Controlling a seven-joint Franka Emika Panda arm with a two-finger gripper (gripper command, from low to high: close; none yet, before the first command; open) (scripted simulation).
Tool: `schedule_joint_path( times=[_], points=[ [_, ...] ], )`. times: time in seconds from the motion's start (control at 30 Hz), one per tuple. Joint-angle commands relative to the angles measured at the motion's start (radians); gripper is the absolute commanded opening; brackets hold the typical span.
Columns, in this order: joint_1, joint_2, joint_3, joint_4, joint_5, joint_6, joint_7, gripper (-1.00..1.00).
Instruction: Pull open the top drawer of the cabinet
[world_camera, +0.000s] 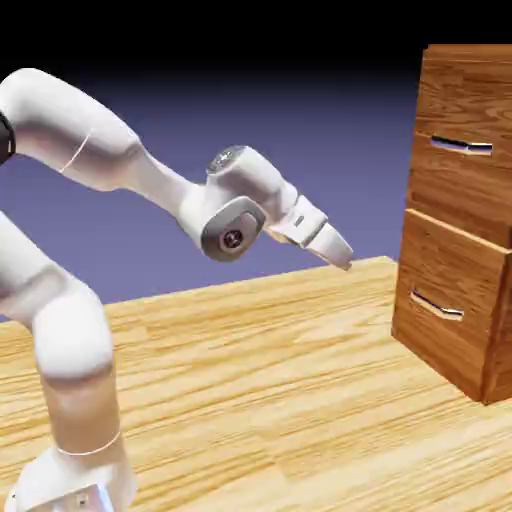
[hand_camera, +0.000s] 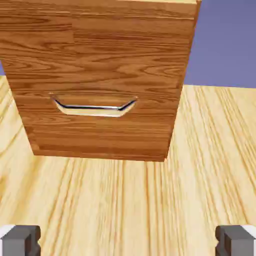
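Tool: the gripper (world_camera: 340, 262) was open, its two grey fingertips (hand_camera: 21, 241) standing wide apart at the left and right of the hand view's bottom edge, with pale wood showing between them.
Tool position: it pointed right and downward near the middle of the exterior view, well apart from the cabinet (world_camera: 406, 310) and to the left of it.
Arm: the white arm (world_camera: 75, 335) rose at the exterior view's left, bent over at the top and reached right toward the cabinet.
Cabinet: it stood upright on the surface (world_camera: 250, 400) at the exterior view's right, reddish-brown and wood-grained, with the picture's right edge cutting it off.
Top drawer: the top drawer (world_camera: 460, 185) sat in the upper part of the cabinet, higher than the tool and to its right, its slim silver handle (world_camera: 461, 146) running across the front.
Lower drawer: the lower drawer (world_camera: 455, 270) lay directly below it, with a matching bar handle (world_camera: 437, 305) and a pale strip along its upper edge; its front perhaps stood slightly prouder than the one above, though the angle made that hard to judge.
Hand view: one wood-grain front with a single silver handle filled the upper left, and the pale, striped surface spread below it and to the right.
Backdrop: blue-violet (world_camera: 300, 130) beyond the far edge of the surface, darkening to black at the top.
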Motion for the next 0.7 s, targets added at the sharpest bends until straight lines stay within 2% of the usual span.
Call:
schedule_joint_path(
  times=[0.0,0.67],
  points=[
    [-0.031,-0.005,0.026,0.019,0.044,-0.003,-0.001,0.00],
    [-0.640,-0.112,0.549,0.409,0.913,-0.071,-0.031,0.00]
  ],
)
